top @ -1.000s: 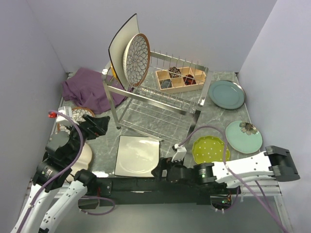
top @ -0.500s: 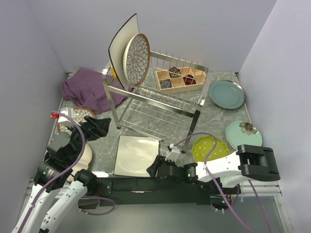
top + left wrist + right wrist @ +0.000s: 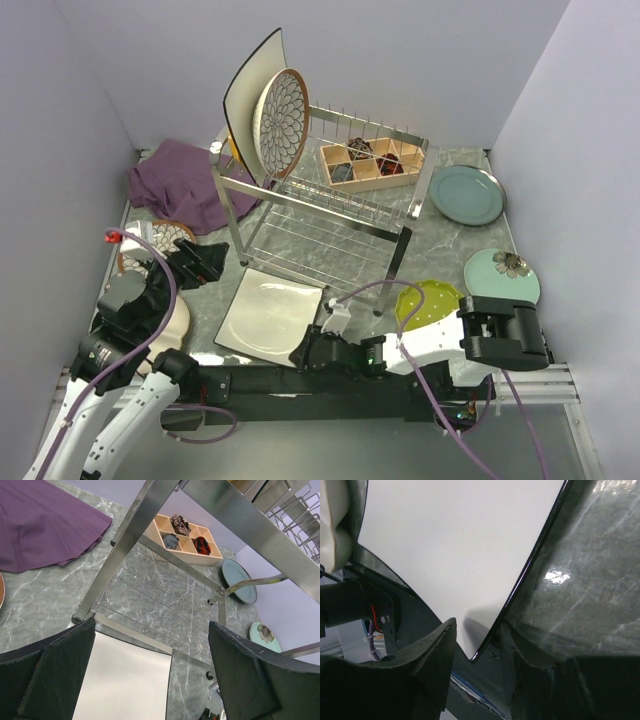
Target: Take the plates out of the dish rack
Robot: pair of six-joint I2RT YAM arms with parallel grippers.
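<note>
The dish rack stands mid-table, with a large cream square plate and a brown-rimmed patterned round plate upright at its left end. A second cream square plate lies flat in front of the rack, turned askew. My right gripper sits low at that plate's near corner. In the right wrist view the dark-edged corner lies between its fingers; the jaws are half closed. My left gripper hovers open left of the rack.
A teal-grey plate, a mint flowered plate and a yellow-green plate lie at the right. A cream plate and a patterned plate lie at the left. A wooden compartment box sits behind the rack; a purple cloth lies back left.
My right arm has swung left along the front edge and its jaws have narrowed round the flat square plate's corner. That plate has turned and slid a little left. The left arm has not moved.
</note>
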